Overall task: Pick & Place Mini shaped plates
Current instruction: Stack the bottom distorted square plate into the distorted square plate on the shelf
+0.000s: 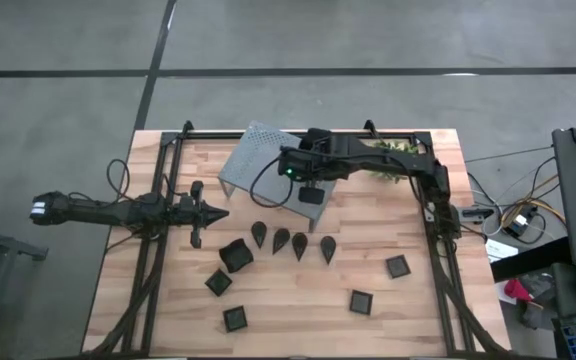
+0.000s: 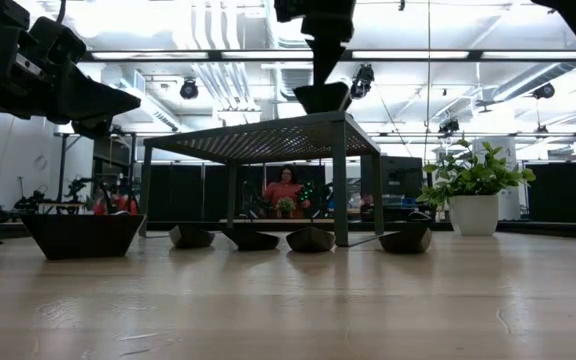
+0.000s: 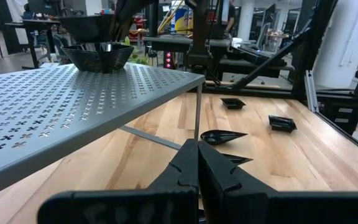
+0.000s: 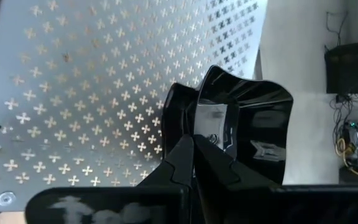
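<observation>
- High view: right gripper (image 1: 310, 188) sits over the shelf (image 1: 253, 155) near its 4 o'clock corner, jaws closed on a square plate (image 1: 311, 196). Left gripper (image 1: 208, 212) is parked at 9 o'clock of the table (image 1: 298, 300), pinched shut and empty. Four leaf plates (image 1: 291, 243) lie in a row at table centre; other square plates (image 1: 378, 285) are scattered toward 6 o'clock. Plant (image 1: 393, 150) sits at 1 o'clock, behind the right arm.
- Low view: held plate (image 2: 322, 97) hangs at the shelf (image 2: 268, 138) top, right at the front corner. Can't tell if its base touches the plate below. Loose plates line the table under and beside the shelf; a person is visible in the room behind.
- Left wrist view: left fingers (image 3: 188, 168) closed, nothing between them. Plate (image 3: 98, 56) above another plate on the shelf (image 3: 73, 99) deck.
- Right wrist view: right gripper (image 4: 192, 149) is clamped on the near rim of the plate (image 4: 247, 124); the plate hangs beyond the fingertips. The plate is over the shelf (image 4: 104, 81); part only appears past the edge from this angle.
- Risk, my read: release here and the plate may tip on the one below. A thin rim grip could also let it rotate or stick on opening. I'd line it up with the lower plate before letting go.
</observation>
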Controlling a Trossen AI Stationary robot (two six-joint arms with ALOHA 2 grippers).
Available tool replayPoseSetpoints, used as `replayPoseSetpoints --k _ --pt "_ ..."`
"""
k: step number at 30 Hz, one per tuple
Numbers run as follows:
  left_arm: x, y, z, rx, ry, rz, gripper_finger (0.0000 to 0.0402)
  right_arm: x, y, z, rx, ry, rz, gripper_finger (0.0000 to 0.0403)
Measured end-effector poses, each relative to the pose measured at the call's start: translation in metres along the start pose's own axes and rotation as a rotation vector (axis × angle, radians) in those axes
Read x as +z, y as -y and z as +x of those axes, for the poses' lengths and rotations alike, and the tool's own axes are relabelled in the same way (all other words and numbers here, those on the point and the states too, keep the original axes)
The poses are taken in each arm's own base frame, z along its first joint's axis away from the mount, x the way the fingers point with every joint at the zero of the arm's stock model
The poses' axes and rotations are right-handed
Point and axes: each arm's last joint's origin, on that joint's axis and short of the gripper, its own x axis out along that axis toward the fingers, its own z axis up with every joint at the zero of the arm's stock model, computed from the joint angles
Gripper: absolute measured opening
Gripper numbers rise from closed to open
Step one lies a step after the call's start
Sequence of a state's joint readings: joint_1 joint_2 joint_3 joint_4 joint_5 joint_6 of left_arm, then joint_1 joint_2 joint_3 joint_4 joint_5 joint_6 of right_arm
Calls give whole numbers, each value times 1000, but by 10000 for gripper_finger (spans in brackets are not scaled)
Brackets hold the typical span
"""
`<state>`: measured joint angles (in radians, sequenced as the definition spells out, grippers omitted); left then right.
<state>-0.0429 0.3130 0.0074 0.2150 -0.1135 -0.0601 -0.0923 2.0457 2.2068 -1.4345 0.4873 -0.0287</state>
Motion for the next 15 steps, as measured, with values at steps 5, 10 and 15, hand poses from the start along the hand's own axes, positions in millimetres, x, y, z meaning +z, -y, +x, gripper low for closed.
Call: replayPoseSetpoints --k 5,10,15 --pt "0 0 0 0 0 0 0 -1 3 7 -3 -22 12 8" --pt "0 0 0 0 0 0 0 0 1 7 -1 -12 10 8" --pt "0 0 0 0 0 0 0 -1 1 9 -2 -17 10 8"
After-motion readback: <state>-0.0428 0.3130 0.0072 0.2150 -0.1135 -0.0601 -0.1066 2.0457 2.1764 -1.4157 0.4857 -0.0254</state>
